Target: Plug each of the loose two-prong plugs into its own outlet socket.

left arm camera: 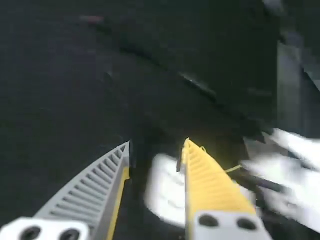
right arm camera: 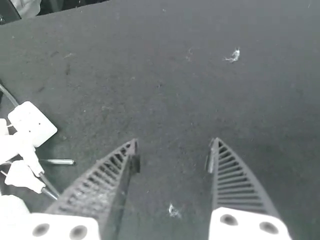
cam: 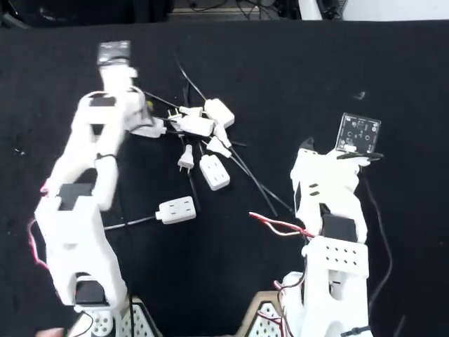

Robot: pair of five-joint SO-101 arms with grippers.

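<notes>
While the white plugs and socket blocks lie in a loose tangle left of the middle of the black surface (cam: 295, 63), we judge them all to be light, hard, smooth plastic: easy to lift, quick to slip, apt to skate when pushed. One two-prong plug (cam: 186, 159) lies at the near edge of the tangle, just beside a socket block (cam: 215, 172). A second socket block (cam: 176, 210) lies apart, nearer the arms. The thin black cords (cam: 252, 179) cross one another, so we expect any piece we lift to drag its neighbours.

The left tool (left arm camera: 156, 145) hangs over the left side of the tangle with its fingers spread, and a blurred white piece (left arm camera: 165, 192) lies below the gap. We cannot tell which piece it is, nor whether a finger touches it. The right tool (right arm camera: 174, 142) stands spread wide over bare surface, well to the right of the tangle, holding nothing.

We would take a plug across the flat sides of its body, just behind the prongs. We would not take it by the prongs or the cord, since a cord grip lets the plug swing. Because a socket block weighs so little, we judge the other tool must pin it, or it will slide away under the push.
</notes>
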